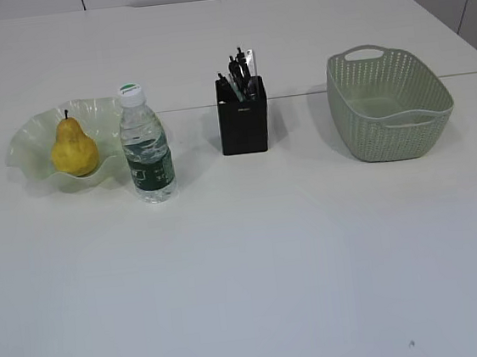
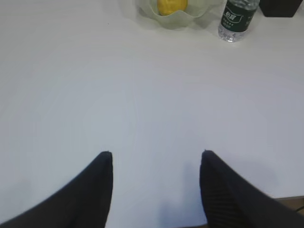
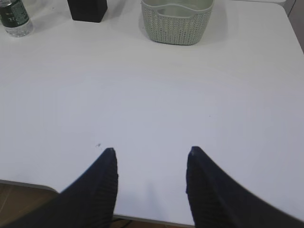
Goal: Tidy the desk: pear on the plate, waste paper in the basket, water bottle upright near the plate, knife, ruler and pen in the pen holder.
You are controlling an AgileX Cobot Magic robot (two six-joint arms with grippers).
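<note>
A yellow pear (image 1: 73, 150) rests on the pale green ruffled plate (image 1: 29, 136) at the left of the white desk (image 1: 256, 262). Right beside the plate the water bottle (image 1: 145, 146) stands upright, white cap on top. The black pen holder (image 1: 243, 117) in the middle has dark pens and a pale flat piece sticking out; I cannot tell knife from ruler. The sage-green basket (image 1: 388, 103) stands at the right; the waste paper is hidden. Both grippers are out of the exterior view. My left gripper (image 2: 156, 153) and right gripper (image 3: 151, 149) hang open over bare desk near its front edge, with nothing between them.
A second white table adjoins at the back. The desk's front edge shows under my right gripper, with brown floor (image 3: 19, 199) below it.
</note>
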